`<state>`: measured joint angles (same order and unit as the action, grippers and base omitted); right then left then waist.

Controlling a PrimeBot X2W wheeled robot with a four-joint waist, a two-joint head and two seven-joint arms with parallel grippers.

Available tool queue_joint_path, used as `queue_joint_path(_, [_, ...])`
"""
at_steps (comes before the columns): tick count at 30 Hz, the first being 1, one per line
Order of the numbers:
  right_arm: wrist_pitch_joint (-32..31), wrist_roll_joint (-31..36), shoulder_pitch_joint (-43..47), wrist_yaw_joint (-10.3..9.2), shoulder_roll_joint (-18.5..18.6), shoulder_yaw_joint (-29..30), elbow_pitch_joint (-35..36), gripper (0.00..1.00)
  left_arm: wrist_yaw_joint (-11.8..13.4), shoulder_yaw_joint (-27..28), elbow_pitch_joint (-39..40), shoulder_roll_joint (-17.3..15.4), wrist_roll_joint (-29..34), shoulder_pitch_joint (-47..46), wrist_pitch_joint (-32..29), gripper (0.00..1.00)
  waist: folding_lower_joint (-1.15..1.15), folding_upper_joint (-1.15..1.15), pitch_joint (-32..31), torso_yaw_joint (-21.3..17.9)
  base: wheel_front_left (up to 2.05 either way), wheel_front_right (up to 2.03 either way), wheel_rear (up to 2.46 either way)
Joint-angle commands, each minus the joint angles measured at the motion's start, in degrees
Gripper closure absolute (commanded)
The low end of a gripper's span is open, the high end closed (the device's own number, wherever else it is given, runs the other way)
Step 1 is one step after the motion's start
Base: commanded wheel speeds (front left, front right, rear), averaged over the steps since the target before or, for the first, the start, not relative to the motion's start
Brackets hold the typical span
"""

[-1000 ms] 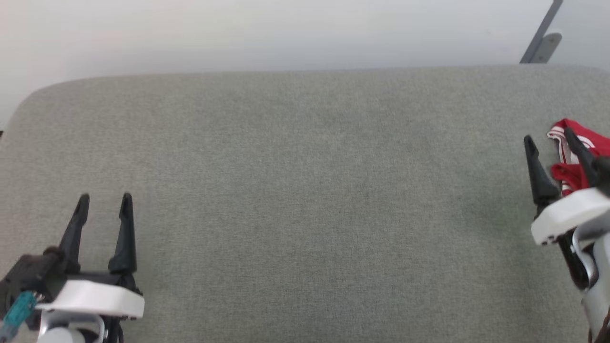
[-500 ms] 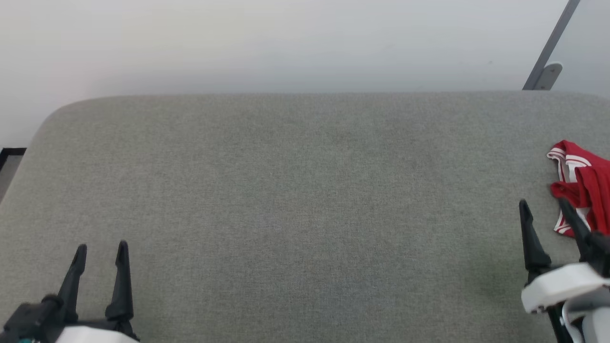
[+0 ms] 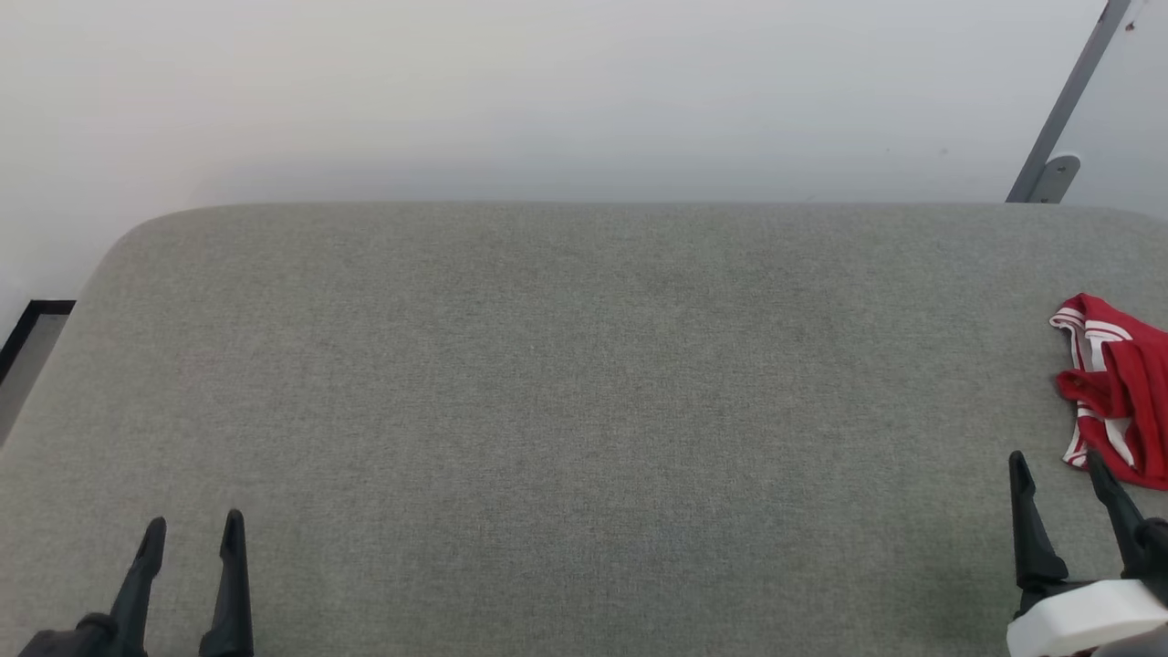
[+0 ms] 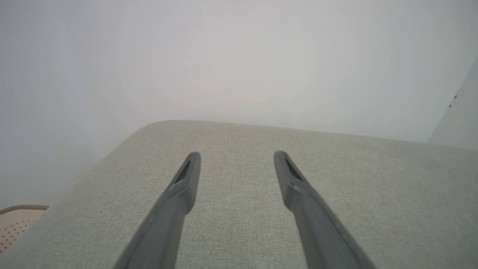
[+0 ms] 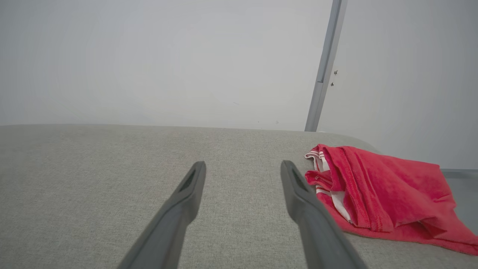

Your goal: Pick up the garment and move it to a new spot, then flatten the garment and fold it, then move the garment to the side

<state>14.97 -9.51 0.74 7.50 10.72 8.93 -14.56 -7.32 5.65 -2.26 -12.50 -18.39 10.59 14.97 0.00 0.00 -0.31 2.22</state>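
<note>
No text, number or label can be read; the crumpled red fabric garment (image 5: 388, 186) shows no legible lettering.

Garment (image 3: 1118, 392) at right edge of padded surface (image 3: 584, 383), right gripper (image 3: 1056, 461) just before it, left gripper (image 3: 194, 518) far left
</note>
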Motion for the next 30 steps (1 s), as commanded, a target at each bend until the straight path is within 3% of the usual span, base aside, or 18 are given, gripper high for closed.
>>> queue_joint_path(1, [0.3, 0.3, 0.9, -0.02, -0.6, 0.1, 0.8, 0.0, -0.2, 0.0, 0.2, 0.1, -0.6, 0.7, 0.3, 0.0, 0.0, 0.0, -0.2, 0.1, 0.0, 0.0, 0.0])
queue_joint_path(18, [0.3, 0.4, 2.3, -0.02, -1.7, 0.1, 2.7, 0.0, -0.2, -1.9, 0.9, -0.2, -2.3, 1.3, 0.3, 0.0, 0.0, 0.0, -0.5, -0.3, 0.0, 0.0, 0.0])
queue_joint_path(19, [0.0, 0.1, 2.2, 0.0, -1.6, 0.3, 2.3, 1.0, 0.0, -1.9, 0.5, -0.1, -2.3, 0.6, 0.0, 1.0, 0.0, 0.0, -0.5, -0.3, 0.0, 0.0, 0.0])
queue_joint_path(23, [-0.5, -0.5, 2.5, 0.0, -2.4, 0.4, 0.3, 1.0, 0.0, -2.3, -1.4, 1.2, -2.9, 0.5, -0.3, 1.0, 0.0, 0.0, -0.5, -0.3, 0.0, 0.0, 0.0])
queue_joint_path(30, [-2.6, -7.4, 1.4, 0.0, -2.9, 0.5, 0.1, 1.0, 0.0, -2.2, -2.2, 1.7, -9.0, -0.9, -1.9, 1.0, 0.0, 0.0, -0.5, -0.4, 0.0, 0.0, 0.0])
